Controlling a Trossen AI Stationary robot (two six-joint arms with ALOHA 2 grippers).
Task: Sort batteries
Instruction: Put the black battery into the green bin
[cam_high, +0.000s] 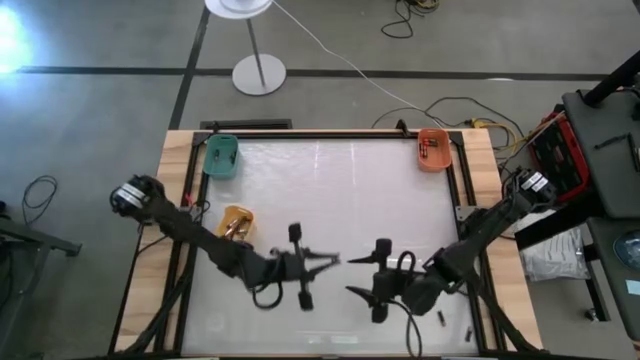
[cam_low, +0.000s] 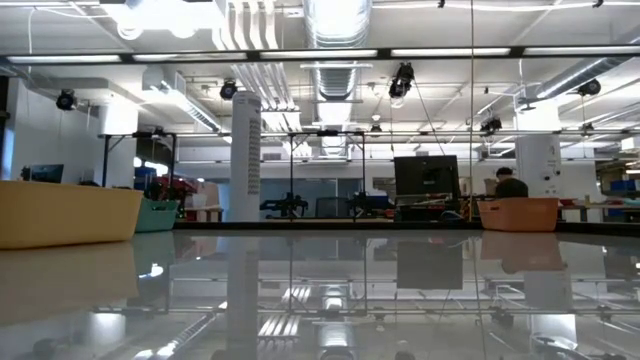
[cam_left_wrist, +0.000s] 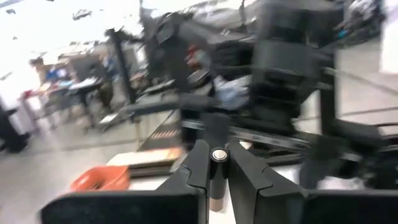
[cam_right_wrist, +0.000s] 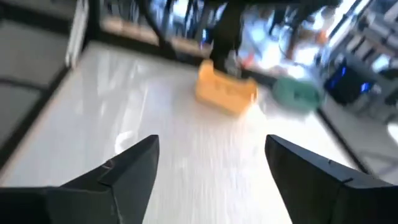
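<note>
Inside the orange bin (cam_high: 433, 150) lie batteries (cam_high: 428, 149); left gripper (cam_left_wrist: 217, 163) clamps a battery (cam_left_wrist: 218, 155), right gripper (cam_right_wrist: 211, 165) spread apart.

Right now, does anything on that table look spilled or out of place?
Only slightly: a couple of small dark batteries lie loose near the table's front right edge, outside the bins. The left gripper pinches another battery. Nothing looks damaged.
</note>
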